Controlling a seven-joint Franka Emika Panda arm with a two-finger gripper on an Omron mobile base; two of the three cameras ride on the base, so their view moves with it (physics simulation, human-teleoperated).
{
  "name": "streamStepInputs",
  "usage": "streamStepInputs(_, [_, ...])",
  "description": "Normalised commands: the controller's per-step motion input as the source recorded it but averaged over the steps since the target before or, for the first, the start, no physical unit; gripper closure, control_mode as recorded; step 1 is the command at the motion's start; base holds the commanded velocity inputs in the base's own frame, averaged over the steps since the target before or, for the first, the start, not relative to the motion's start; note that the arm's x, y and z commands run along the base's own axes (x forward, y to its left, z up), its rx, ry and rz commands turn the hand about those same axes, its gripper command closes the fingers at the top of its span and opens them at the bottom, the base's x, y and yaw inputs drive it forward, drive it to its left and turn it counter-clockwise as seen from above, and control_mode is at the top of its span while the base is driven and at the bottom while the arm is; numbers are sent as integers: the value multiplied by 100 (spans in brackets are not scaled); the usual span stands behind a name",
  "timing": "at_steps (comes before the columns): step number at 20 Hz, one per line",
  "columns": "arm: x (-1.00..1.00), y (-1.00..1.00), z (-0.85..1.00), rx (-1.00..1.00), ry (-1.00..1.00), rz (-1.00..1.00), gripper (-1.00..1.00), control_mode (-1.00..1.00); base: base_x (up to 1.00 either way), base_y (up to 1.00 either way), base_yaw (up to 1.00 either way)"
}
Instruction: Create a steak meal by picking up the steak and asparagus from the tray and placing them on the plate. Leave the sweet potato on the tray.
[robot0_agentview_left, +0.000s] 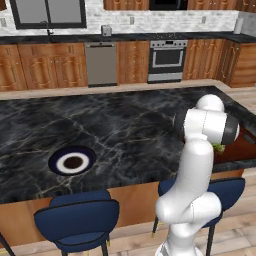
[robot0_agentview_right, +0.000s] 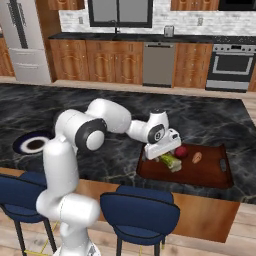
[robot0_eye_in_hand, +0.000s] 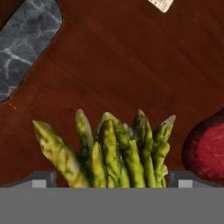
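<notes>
Dark marble table (robot0_agentview_right: 210, 117) carries the tray (robot0_agentview_right: 210, 175) at its near edge. Over it hangs the tool (robot0_agentview_right: 164, 156), jaws wide — the asparagus (robot0_eye_in_hand: 113, 151) lies between the fingertips, unclamped. Just beyond sit the steak (robot0_agentview_right: 181, 152) and sweet potato (robot0_agentview_right: 197, 157); the plate (robot0_agentview_right: 33, 143) lies well apart.

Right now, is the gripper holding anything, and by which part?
Nothing is held. The gripper stands open over the asparagus, jaws either side of the bundle on the tray.

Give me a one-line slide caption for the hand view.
Open tool poised over the asparagus on the tray, steak alongside.
</notes>
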Motion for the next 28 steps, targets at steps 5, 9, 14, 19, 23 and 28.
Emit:
streamStepInputs(5, [15,0,-38,-3,8,5,-100,-100,0,0,0])
streamStepInputs(9, [0,0,-53,-5,5,3,100,-100,0,0,0])
streamStepInputs(14, [-9,0,5,0,-8,0,100,-100,0,0,0])
streamStepInputs(19, [-73,28,48,0,-3,1,100,-100,0,0,0])
streamStepInputs(23, [-51,90,58,-3,-8,2,100,-100,0,0,0])
streamStepInputs(28, [-32,100,61,-1,-19,6,100,-100,0,0,0])
